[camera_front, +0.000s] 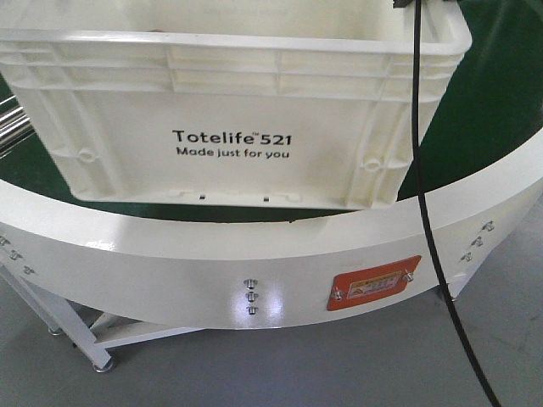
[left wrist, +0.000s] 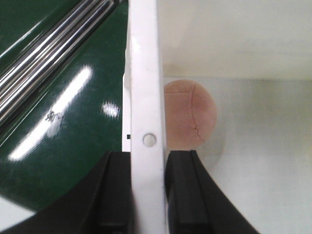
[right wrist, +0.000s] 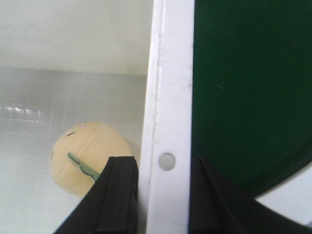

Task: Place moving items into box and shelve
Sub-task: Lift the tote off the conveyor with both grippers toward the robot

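The white box, printed "Totelife 521", sits slightly tilted over the green belt. My left gripper is shut on the box's left rim, one black finger inside and one outside. The pink-grey ball lies on the box floor just past the inner finger. In the right wrist view my right gripper is shut on the opposite rim. The pale yellow ball with its green stripe rests inside, partly hidden behind the inner finger. Only a small dark bit of my right gripper shows in the front view, at the top edge.
A curved white conveyor frame with an orange label runs below the box. The green belt lies behind. Chrome rollers stand left of the box. A black cable hangs across the box's right side. Grey floor lies below.
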`<state>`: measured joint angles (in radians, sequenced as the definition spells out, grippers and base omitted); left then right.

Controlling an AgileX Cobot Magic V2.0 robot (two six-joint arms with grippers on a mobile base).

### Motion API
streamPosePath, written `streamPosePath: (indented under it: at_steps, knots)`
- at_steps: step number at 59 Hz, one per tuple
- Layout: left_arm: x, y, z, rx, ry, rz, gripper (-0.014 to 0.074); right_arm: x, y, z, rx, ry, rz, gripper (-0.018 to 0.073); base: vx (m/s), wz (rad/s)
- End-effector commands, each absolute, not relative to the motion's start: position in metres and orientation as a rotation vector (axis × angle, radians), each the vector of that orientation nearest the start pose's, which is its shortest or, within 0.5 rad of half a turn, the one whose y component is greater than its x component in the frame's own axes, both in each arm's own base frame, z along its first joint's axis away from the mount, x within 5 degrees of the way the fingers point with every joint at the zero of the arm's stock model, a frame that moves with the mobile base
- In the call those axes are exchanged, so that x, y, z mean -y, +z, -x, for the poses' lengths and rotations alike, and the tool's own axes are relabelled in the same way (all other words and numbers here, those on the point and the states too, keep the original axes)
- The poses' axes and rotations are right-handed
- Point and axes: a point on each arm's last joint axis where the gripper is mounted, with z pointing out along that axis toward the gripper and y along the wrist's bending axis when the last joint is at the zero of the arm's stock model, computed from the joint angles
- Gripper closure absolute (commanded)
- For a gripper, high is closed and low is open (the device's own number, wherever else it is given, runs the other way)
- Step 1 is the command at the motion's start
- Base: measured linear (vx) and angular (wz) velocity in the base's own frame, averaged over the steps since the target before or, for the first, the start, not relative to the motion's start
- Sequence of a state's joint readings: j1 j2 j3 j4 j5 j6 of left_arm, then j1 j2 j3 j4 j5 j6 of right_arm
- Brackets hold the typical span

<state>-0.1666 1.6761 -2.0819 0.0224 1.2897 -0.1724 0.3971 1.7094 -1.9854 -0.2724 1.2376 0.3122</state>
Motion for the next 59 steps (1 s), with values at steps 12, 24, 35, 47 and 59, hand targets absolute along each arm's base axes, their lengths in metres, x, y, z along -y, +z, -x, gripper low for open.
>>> streamPosePath:
  at_steps: [12,24,35,47,59]
  knots:
    - [0.053,0.535,-0.271,-2.092,-0.029,0.057,0.0522,-0.118,0.466,-0.282,-2.091,-0.101,0.095,0.0475,0.0,0.0]
    - [0.058,0.508,-0.244,-2.047,-0.085,0.033,0.0522,-0.108,0.458,-0.253,-2.096,-0.034,0.089,0.0475,0.0,0.0]
    - [0.059,0.47,-0.211,-2.008,-0.182,0.022,0.0522,-0.101,0.437,-0.239,-2.158,-0.037,0.098,0.0475,0.0,0.0]
    - [0.057,0.428,-0.182,-2.012,-0.26,0.032,0.0522,-0.095,0.416,-0.228,-2.193,-0.039,0.095,0.0475,0.0,0.0]
    - [0.055,0.414,-0.174,-2.009,-0.281,0.042,0.0522,-0.096,0.414,-0.227,-2.188,-0.026,0.095,0.0475,0.0,0.0]
